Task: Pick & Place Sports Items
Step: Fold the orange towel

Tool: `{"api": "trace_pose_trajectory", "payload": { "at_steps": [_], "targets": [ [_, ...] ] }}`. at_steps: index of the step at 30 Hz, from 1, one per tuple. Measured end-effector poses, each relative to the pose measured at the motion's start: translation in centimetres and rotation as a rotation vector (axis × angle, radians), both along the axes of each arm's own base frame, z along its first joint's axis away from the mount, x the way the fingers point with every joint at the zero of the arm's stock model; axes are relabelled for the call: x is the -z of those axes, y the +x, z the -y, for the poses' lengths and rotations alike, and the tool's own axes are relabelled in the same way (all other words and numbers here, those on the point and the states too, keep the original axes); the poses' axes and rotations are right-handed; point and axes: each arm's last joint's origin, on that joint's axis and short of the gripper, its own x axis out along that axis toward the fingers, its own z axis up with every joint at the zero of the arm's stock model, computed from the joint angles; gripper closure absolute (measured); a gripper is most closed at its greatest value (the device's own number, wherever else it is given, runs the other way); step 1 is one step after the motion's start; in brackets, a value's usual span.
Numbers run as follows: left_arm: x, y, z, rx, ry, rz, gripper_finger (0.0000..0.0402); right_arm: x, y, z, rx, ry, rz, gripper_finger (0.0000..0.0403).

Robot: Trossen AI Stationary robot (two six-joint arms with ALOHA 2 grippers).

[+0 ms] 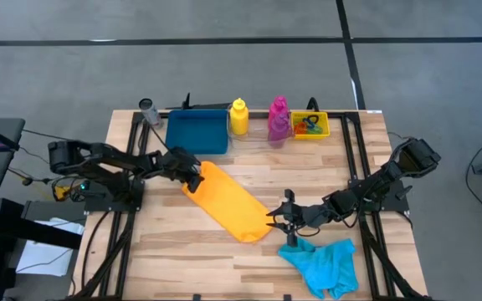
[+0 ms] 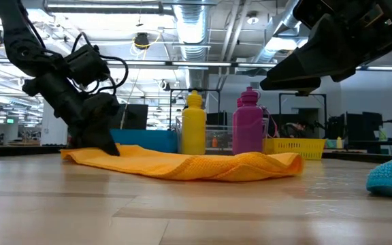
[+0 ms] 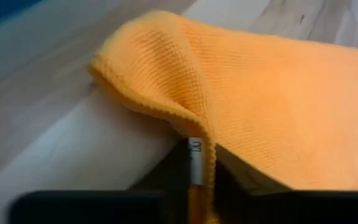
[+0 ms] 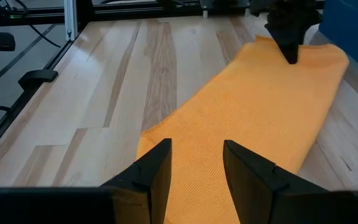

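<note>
The orange cloth (image 1: 228, 201) lies flat on the surface, just in front of the blue tray (image 1: 197, 131). The left gripper (image 1: 194, 179) pinches its edge nearest the tray. The right gripper (image 1: 279, 219) hovers over the far end, fingers apart, holding nothing. Nothing looks put away yet; the cyan cloth (image 1: 323, 264) waits beyond that end. The purple bottle is easy to find.

Blue tray (image 1: 197, 132) and yellow bin (image 1: 310, 125) sit along far edge of wooden desk (image 1: 166, 242), well apart.
</note>
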Motion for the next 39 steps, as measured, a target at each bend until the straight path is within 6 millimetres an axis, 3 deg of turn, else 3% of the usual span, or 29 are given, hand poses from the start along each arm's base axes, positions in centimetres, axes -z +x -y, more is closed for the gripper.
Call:
{"api": "trace_pose_trajectory", "payload": {
  "at_steps": [2, 8, 16, 29, 39],
  "targets": [
    [-0.2, -0.1, 0.1, 0.004, -0.004, 0.000, 0.0388, 0.0, 0.0, 0.0, 0.000, 0.000, 0.000, 0.0265],
    [-1.3, -0.9, 0.2, -0.012, 0.053, -0.013, 0.0395, 0.0, 0.0, 0.0, 0.000, 0.000, 0.000, 0.0265],
    [-3.1, -3.5, 0.4, -0.113, 0.142, -0.114, 0.0396, 0.0, 0.0, 0.0, 0.000, 0.000, 0.000, 0.0265],
    [-5.9, -5.8, 1.2, -0.133, 0.182, 0.007, 0.0396, 0.0, 0.0, 0.0, 0.000, 0.000, 0.000, 0.0265],
    [-7.6, -5.8, 1.4, -0.081, 0.174, 0.055, 0.0396, 0.0, 0.0, 0.0, 0.000, 0.000, 0.000, 0.0265]
  ]
}}
